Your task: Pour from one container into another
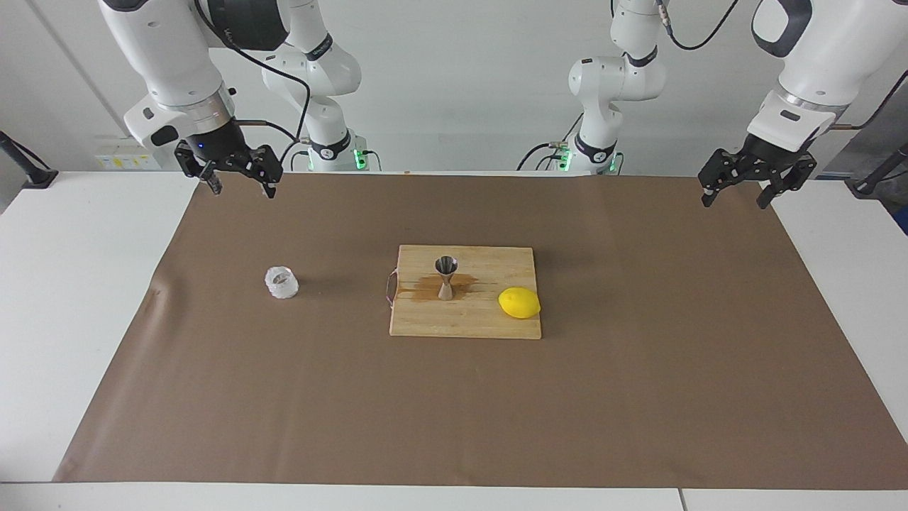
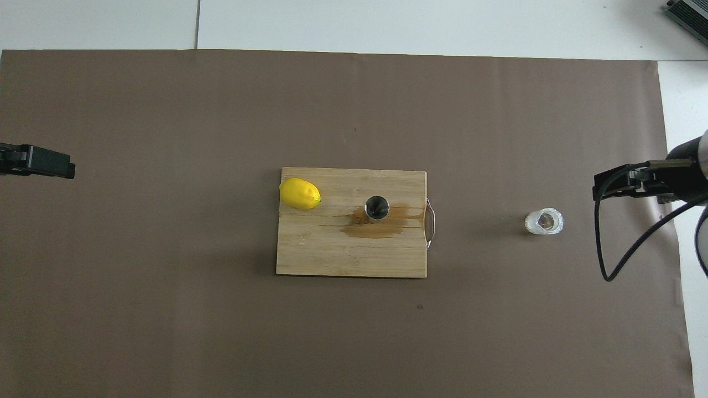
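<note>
Wooden cutting board [image 1: 489, 323] mid-mat, brown spill [image 2: 376, 228] near centre. Lemon [image 1: 519, 303] on board, 4 o'clock of centre in facing view.

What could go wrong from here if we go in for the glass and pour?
The jigger has a narrow waist and a small mouth, so a nudge could tip it or the pour could miss. A brown wet patch already lies on the cutting board around its foot. The glass tumbler is small and faceted, so it might slip. Both grippers, right gripper and left gripper, are open and hold nothing.
</note>
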Robot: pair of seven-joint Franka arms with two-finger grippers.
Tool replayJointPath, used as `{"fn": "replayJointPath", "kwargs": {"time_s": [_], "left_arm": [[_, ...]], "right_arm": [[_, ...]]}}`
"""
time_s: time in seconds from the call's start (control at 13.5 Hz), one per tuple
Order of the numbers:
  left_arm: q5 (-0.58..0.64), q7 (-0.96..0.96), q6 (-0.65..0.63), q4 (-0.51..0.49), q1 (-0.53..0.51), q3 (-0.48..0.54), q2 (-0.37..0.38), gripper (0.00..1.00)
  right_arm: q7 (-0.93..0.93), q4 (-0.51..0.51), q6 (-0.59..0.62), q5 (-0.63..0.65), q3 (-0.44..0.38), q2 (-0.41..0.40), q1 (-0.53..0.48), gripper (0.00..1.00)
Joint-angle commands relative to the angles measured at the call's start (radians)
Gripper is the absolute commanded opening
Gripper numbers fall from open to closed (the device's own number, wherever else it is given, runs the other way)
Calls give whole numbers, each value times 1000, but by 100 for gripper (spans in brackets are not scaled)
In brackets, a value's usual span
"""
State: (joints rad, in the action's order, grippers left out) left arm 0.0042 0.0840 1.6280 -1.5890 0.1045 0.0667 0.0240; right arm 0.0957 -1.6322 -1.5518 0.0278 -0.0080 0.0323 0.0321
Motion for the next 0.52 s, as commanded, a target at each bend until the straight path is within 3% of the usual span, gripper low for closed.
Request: {"fn": "replayJointPath", "kwargs": {"time_s": [0.0,0.44], "left_arm": [[-12,13,-43,36,-11,-11,2,100],[-39,13,-63,58,-171,-182,-3,100]], "right_arm": [[-19,-23,6,-8,5,24,-11,100],[-19,-23,6,-8,3,24,-11,100]]}}
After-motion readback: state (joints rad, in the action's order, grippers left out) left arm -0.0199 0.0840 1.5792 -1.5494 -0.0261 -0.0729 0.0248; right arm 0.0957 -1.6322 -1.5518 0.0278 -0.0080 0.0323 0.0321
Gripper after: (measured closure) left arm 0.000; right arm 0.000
